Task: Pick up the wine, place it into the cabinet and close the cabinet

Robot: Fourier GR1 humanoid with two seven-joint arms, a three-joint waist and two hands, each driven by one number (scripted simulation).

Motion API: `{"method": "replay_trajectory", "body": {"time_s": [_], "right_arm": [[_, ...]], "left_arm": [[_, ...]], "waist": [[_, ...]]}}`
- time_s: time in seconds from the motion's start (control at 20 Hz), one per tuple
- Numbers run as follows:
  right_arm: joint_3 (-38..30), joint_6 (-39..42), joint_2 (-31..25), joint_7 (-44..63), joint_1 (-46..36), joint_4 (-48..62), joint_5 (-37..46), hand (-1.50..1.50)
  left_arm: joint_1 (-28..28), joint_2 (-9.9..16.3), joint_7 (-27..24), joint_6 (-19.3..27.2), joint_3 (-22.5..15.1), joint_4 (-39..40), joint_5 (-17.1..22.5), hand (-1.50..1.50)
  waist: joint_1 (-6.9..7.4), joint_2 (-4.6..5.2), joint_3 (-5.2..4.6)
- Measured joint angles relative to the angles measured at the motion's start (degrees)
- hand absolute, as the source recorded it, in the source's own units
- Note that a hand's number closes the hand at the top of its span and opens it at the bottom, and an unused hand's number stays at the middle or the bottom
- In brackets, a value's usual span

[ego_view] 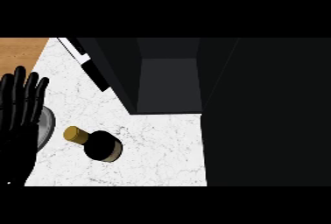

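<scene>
Head view. Wine bottle (97,143): dark body, gold cap, on the white marble counter (155,144), in front of the open dark cabinet (169,83). Left hand (19,113): at the left edge, fingers straight and spread, holding nothing, apart from the bottle, overlapping a grey plate (45,129). Right hand: not visible.

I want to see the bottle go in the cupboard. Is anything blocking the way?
Nothing visible does. The wine bottle stands on bare marble counter, and the cabinet behind it is open, its door swung aside to the left. The left hand rests open at the left edge.
</scene>
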Motion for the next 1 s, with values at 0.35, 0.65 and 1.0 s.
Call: {"method": "replay_trajectory", "body": {"time_s": [0.35, 0.65, 1.0], "right_arm": [[1.8, 5.9, -0.7, -1.9, 6.7, -3.5, -4.9, -1.5], [4.8, 11.9, -3.4, 3.8, 11.1, -8.9, -11.7, -1.5], [4.4, 12.1, -4.5, 11.4, 11.5, -15.5, -15.7, -1.5]], "left_arm": [[3.9, -5.2, 2.6, 10.3, -13.4, -1.4, -9.9, -1.5], [6.2, -6.5, 5.5, 23.2, -27.0, -1.4, -7.8, -1.5], [1.4, -6.8, 13.9, 38.0, -41.2, -2.7, -15.5, -1.5]], "waist": [[0.53, -0.36, 0.11], [0.49, -0.48, 0.11], [0.8, -0.44, 0.12]]}}
